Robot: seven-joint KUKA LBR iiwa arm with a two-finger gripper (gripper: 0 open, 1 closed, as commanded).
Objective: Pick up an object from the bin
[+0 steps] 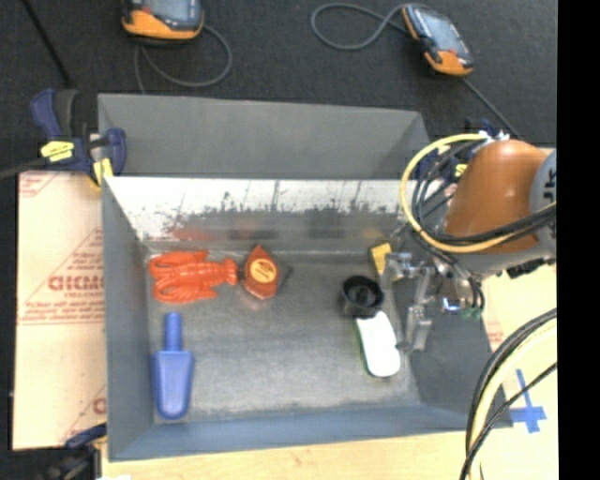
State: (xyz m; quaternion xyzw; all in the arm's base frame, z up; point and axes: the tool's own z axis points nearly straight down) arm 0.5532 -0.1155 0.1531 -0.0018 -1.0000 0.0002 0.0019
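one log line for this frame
gripper: right side of bin | nearest: white oval object, black cup | pick: not done

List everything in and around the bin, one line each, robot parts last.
Lobster toy: one, orange, far left of the bin floor.
Small rounded thing: one, orange-brown, just right of the lobster.
Cup-like thing: one, black, right of centre.
Oblong thing: one, white, just nearer than the black one, beside the gripper.
Scoop: one, blue, near left corner.
Bin: one, grey metal.
Handheld devices: two, orange and black, cabled, beyond the bin.
Gripper: one, metal, at the bin's right side.
Wrist cover: one, orange-brown, with cables.
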